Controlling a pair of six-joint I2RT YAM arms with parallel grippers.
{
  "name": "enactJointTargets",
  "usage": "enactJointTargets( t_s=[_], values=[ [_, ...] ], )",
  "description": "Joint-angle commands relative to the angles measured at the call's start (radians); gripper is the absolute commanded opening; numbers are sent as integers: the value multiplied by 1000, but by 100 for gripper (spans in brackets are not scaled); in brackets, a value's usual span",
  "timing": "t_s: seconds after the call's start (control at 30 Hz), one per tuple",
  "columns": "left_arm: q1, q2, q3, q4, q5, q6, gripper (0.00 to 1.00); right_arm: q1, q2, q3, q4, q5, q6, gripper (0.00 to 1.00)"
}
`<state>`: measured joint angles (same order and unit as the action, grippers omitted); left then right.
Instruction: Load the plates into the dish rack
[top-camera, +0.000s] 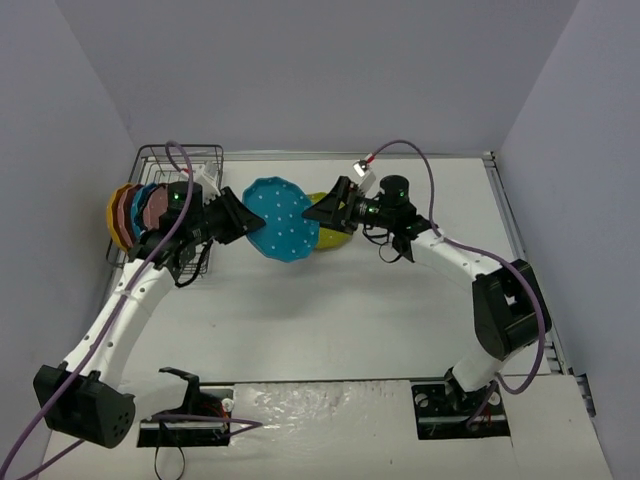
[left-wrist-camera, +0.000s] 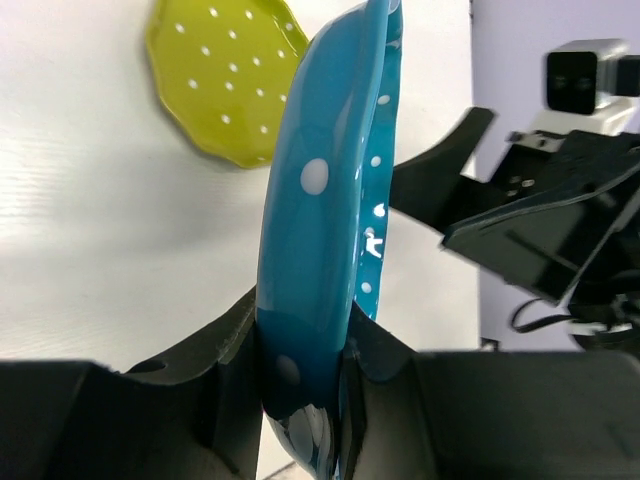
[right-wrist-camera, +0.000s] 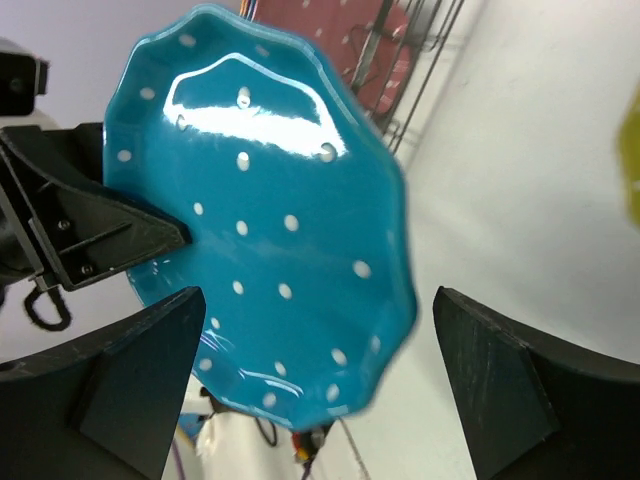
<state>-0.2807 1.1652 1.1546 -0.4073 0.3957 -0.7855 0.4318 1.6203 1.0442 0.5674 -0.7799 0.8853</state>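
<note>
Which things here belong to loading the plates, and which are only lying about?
Belong to the job: teal plate, clamped in the left gripper; olive plate on the table; racked plates in the dish rack; open right gripper.
Only lying about: purple cables; black bracket by the left base.

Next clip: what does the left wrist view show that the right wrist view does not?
Only left wrist: the teal plate edge-on, its rim pinched in the shut left gripper, and much of the olive-yellow plate lying flat. Only right wrist: the teal plate's glossy face framed by the open fingers of the right gripper, plus the dish rack holding a pink plate. Both: the teal plate and the white table.
</note>
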Motion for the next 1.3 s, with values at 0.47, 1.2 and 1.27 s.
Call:
enactJointTargets(
  t_s=[0.47, 1.2, 1.27],
  values=[
    [70, 66, 461, -277, -578, 678, 0, -217, -161, 65, -484, 252, -428, 100],
    [261, 347, 559, -155, -698, 889, 0, -215, -145, 54, -504, 250, -449, 100],
    [263, 365, 552, -136, -700, 894, 0, -215, -145, 52, -504, 246, -451, 100]
  ],
)
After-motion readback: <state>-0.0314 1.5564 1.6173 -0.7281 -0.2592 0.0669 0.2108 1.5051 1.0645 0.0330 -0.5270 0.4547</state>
